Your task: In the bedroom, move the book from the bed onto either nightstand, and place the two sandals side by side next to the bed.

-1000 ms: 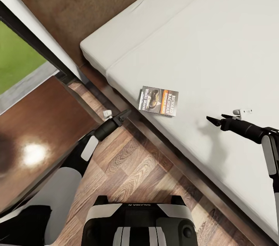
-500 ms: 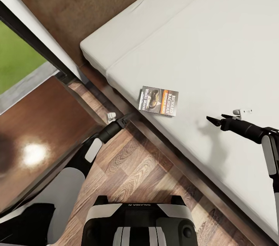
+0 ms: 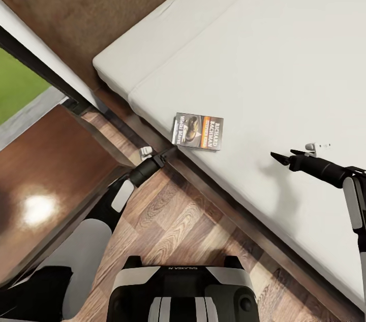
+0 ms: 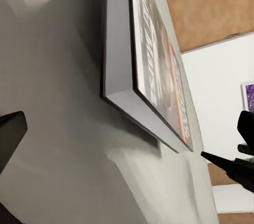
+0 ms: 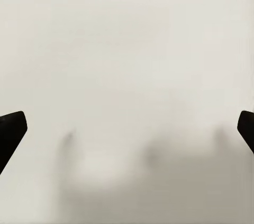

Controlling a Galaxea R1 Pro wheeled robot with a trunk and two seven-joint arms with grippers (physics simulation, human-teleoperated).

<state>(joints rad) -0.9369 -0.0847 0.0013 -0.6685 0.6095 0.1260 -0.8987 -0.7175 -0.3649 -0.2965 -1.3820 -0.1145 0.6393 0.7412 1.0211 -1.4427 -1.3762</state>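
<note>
The book (image 3: 197, 131) lies flat on the bed (image 3: 264, 58) close to its near edge, cover up. The left claw (image 3: 165, 155) sits at the bed frame just below the book, its fingers spread in the left wrist view. The right claw (image 3: 281, 156) hovers over the mattress, well apart from the book, fingers spread wide.

Book (image 3: 197, 131): grey-dark cover picture, orange band, white lettering. Bed (image 3: 284, 58): pale grey-white mattress, dark brown frame. Floor (image 3: 178, 220): brown wood-plank grain. Nightstand (image 3: 46, 180): glossy reddish-brown top.
</note>
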